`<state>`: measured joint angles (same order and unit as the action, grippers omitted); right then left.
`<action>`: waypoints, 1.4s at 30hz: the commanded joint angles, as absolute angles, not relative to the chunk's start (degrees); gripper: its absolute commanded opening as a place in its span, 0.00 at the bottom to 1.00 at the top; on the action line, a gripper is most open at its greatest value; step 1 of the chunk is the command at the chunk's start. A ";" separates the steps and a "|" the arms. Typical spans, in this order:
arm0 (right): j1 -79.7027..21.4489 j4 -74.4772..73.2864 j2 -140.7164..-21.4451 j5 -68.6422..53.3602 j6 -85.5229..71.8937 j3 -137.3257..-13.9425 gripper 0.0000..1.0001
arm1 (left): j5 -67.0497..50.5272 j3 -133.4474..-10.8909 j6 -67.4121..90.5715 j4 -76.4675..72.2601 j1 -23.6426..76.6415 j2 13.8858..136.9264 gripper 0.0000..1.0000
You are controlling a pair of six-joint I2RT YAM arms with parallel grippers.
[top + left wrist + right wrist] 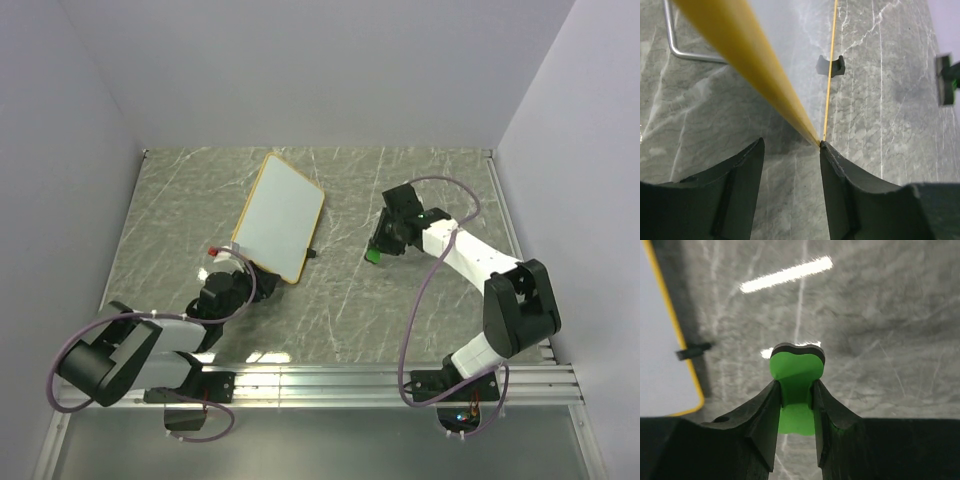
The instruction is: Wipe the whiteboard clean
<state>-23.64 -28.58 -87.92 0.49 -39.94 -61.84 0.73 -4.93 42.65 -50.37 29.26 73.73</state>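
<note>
Whiteboard sits slanted on the left-centre of the worktop, far corner toward the back edge, near corner toward the left arm. Face plain white, orange rim, black foot sticking out along one side. Left end effector is at the near corner, fingers spread apart, not clamped; the rim corner touches one fingertip only. Right end effector is right of the board, apart from it, pinching the green eraser low over the worktop. The eraser is clear of the surface.
</note>
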 commanded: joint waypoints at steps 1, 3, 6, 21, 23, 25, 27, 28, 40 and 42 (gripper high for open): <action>-23.64 -27.60 -86.31 1.32 -39.38 -60.38 0.00 | 2.10 -6.50 41.22 -46.06 29.44 72.16 0.54; -23.64 -27.60 -86.57 1.67 -38.85 -60.03 0.00 | 2.28 -6.68 41.31 -46.05 29.44 71.28 0.55; -23.56 -28.91 -87.71 4.30 -37.36 -59.77 0.00 | 2.72 -7.47 41.57 -45.53 29.44 70.84 0.56; -23.64 -31.55 -87.63 7.82 -35.25 -58.71 0.62 | 3.52 -15.29 43.68 -43.95 29.44 72.78 0.60; -23.64 -31.46 -87.36 7.56 -35.33 -59.41 0.62 | 3.60 -15.82 43.42 -41.93 29.44 71.38 0.60; -23.56 -31.12 -87.28 6.69 -35.59 -60.20 0.62 | 3.78 -16.52 43.24 -38.78 29.44 69.71 0.60; -23.64 -30.94 -87.28 6.16 -36.03 -60.99 0.62 | 4.13 -17.05 42.54 -35.79 29.44 65.58 0.61; -23.73 -30.85 -87.36 5.63 -36.12 -61.61 0.61 | 5.00 -17.05 42.19 -32.38 29.44 63.83 0.61; -23.64 -30.41 -87.19 3.87 -36.91 -62.14 0.60 | -0.95 -15.56 41.30 -22.93 19.88 44.12 0.67; -23.73 -30.67 -87.01 3.87 -36.65 -62.31 0.60 | -3.15 -15.12 42.19 -24.17 16.88 45.52 0.66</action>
